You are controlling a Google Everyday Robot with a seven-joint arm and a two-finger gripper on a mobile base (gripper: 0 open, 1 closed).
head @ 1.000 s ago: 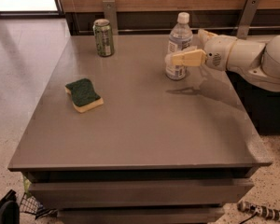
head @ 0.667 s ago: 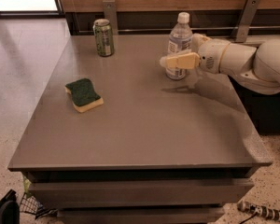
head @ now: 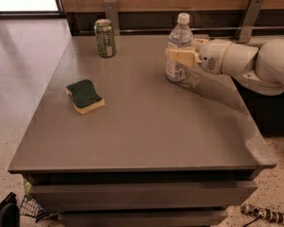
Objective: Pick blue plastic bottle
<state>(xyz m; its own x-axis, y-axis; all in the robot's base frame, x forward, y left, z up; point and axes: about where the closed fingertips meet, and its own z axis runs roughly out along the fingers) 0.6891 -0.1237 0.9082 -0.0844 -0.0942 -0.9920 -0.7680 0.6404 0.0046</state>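
Observation:
The blue plastic bottle [head: 179, 37] is clear with a white cap and a pale label. It stands upright on the grey table [head: 146, 122] at the back right. My gripper [head: 183, 56] reaches in from the right on a white arm [head: 255, 63] and sits at the bottle's mid height, overlapping its label. The bottle's base rests on the table top.
A green drink can [head: 104, 38] stands at the back left of the table. A green and yellow sponge [head: 85, 96] lies at the left middle. Two metal posts [head: 248, 13] and a wooden wall run behind the table. The floor lies to the left.
My gripper has moved left, across the bottle's middle. The bottle has shifted slightly left; the can and sponge have stayed in place.

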